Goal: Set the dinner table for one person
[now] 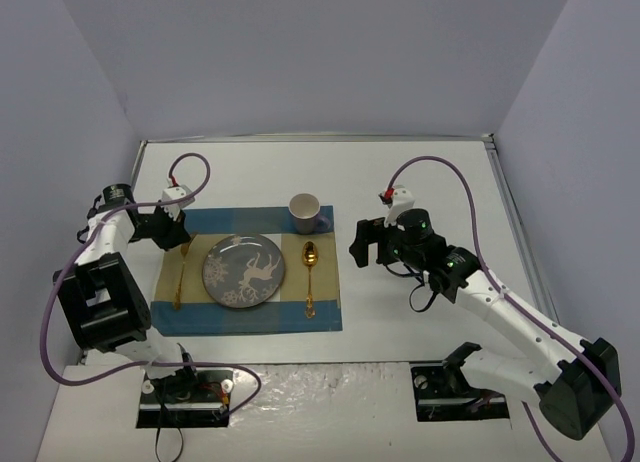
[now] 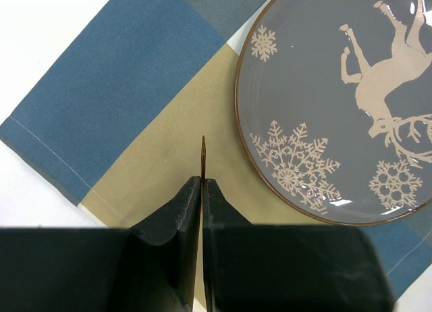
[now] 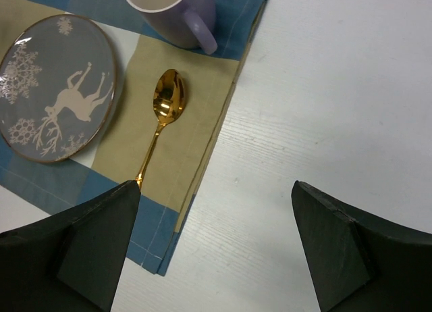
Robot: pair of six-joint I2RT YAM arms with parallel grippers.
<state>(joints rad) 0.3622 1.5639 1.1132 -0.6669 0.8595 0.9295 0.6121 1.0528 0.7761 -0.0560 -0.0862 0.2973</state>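
Observation:
The white dinner table [image 1: 430, 182] carries a blue-and-tan checked placemat [image 1: 250, 319]. On the placemat are a grey plate with a white deer [image 1: 244, 270], a lilac mug [image 1: 305, 213] and a gold spoon [image 1: 309, 272] right of the plate. A gold fork [image 1: 178, 284] lies left of the plate. My left gripper [image 1: 182, 238] is shut on the fork's far end. In the left wrist view the thin gold edge of the fork [image 2: 203, 153] sticks out past the gripper [image 2: 202, 182]. My right gripper [image 1: 358, 244] is open and empty, above bare table right of the placemat [image 3: 196, 143].
Grey walls close in the table on the left, back and right. In the right wrist view, the spoon [image 3: 165, 102], mug [image 3: 172, 11] and plate [image 3: 57, 86] lie left of my open right gripper [image 3: 216, 187], with bare white tabletop [image 3: 324, 109] beneath it.

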